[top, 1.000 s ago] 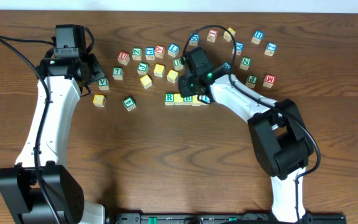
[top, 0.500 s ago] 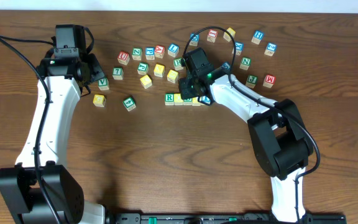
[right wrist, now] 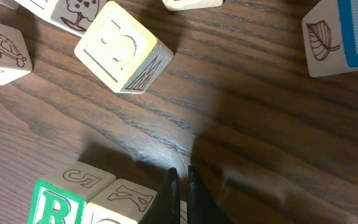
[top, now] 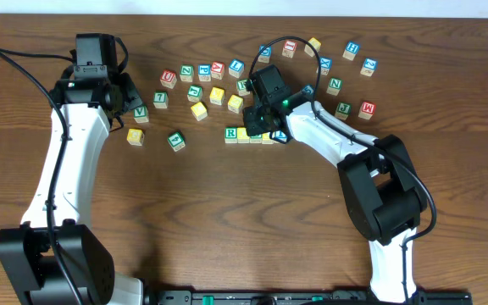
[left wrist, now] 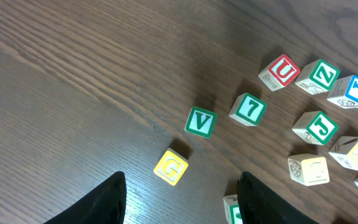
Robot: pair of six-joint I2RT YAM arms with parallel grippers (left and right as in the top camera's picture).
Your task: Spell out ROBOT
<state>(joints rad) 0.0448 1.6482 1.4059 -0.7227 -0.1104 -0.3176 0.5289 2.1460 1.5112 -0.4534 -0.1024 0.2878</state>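
Bare wood is stretching across the near half of the table point(top: 227, 220), giving wide passage below the row of blocks point(top: 244, 135) and between the arms. Farther back, scattered blocks point(top: 217, 95) are crowding the middle and right, leaving only narrow gaps. Ahead of the left gripper point(left wrist: 181, 186), its fingers standing wide apart, the G block point(left wrist: 171, 167) is sitting in the lane, with the V block point(left wrist: 200, 121) and 7 block point(left wrist: 248, 109) just beyond; the wood to their left is lying open. Around the right gripper point(right wrist: 180, 186), fingers pressing together, the R block point(right wrist: 55, 205) is hemming the left, the S block point(right wrist: 123, 46) is blocking ahead-left, and a blue block point(right wrist: 347, 34) is standing upper right, with open wood running between.
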